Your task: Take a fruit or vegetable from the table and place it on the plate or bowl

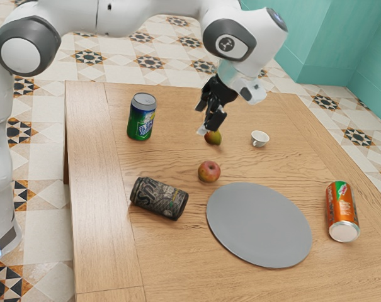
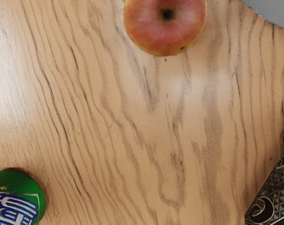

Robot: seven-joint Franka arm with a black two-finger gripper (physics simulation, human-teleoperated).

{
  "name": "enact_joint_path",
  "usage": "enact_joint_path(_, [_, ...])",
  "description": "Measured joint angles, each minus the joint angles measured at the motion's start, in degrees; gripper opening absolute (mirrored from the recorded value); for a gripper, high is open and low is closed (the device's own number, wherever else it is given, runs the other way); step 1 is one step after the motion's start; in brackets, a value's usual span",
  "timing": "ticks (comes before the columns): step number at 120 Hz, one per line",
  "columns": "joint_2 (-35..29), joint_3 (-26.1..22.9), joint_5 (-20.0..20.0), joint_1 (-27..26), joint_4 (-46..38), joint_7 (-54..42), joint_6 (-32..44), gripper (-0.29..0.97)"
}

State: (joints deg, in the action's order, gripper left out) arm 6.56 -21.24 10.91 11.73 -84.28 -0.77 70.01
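A small red-green fruit [image 1: 213, 138] lies on the wooden table [image 1: 96, 189] near its middle. My gripper [image 1: 210, 126] hangs straight above it, fingertips just over its top, open and holding nothing. A red apple [image 1: 209, 171] [image 2: 165, 23] rests a little nearer the front, between that fruit and the flat grey round plate [image 1: 259, 224] [image 2: 273, 9]. The plate lies toward the table's front and has nothing on it.
A green can [image 1: 142, 116] [image 2: 14, 201] stands upright to the exterior view's left of the gripper. A dark can [image 1: 159, 198] [image 2: 273, 197] lies on its side left of the plate. An orange can [image 1: 342, 211] lies at the right edge. A small white cup [image 1: 260, 138] sits right of the fruit.
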Motion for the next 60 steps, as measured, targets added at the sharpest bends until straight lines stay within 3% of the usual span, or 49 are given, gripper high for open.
enact_joint_path(24, [-0.03, 0.07, 0.99, 0.74, 0.05, -0.48, 15.54, 0.68])
enact_joint_path(45, [-0.16, 0.6, -0.9, 1.99, 0.05, -0.3, 18.32, 0.68])
enact_joint_path(60, [-0.87, 3.04, -1.3, -1.79, -0.93, 0.27, 18.67, 0.68])
